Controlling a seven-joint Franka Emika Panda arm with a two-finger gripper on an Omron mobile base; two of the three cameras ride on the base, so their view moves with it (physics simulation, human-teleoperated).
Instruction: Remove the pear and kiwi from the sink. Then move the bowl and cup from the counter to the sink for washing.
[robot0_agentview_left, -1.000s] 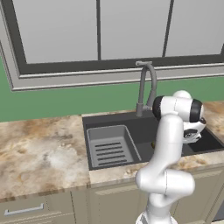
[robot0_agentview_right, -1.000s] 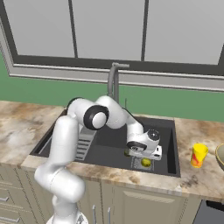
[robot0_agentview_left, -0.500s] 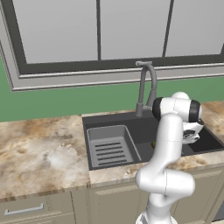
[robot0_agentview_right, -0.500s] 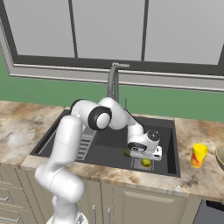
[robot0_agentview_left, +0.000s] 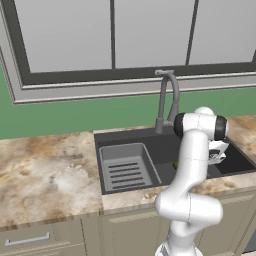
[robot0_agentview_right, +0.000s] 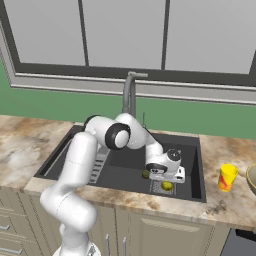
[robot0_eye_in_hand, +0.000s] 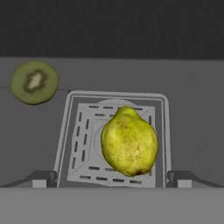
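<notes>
1. The gripper (robot0_eye_in_hand: 112, 181) is lowered into the sink (robot0_agentview_right: 197, 165) with its jaws spread fully wide, one fingertip on each side of the pear (robot0_eye_in_hand: 129, 142); it holds nothing.
2. The pear lies on the square drain grate (robot0_eye_in_hand: 83, 140) in the basin floor.
3. The kiwi (robot0_eye_in_hand: 34, 82) lies apart from the pear, off the grate.
4. The cup (robot0_agentview_right: 227, 177) stands on the tabletop (robot0_agentview_right: 235, 200) beside the sink, with the bowl (robot0_agentview_right: 252, 177) near it at the frame edge.

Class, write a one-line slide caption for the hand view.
Open gripper poised over the pear on the sink drain grate, kiwi lying apart nearby.
</notes>
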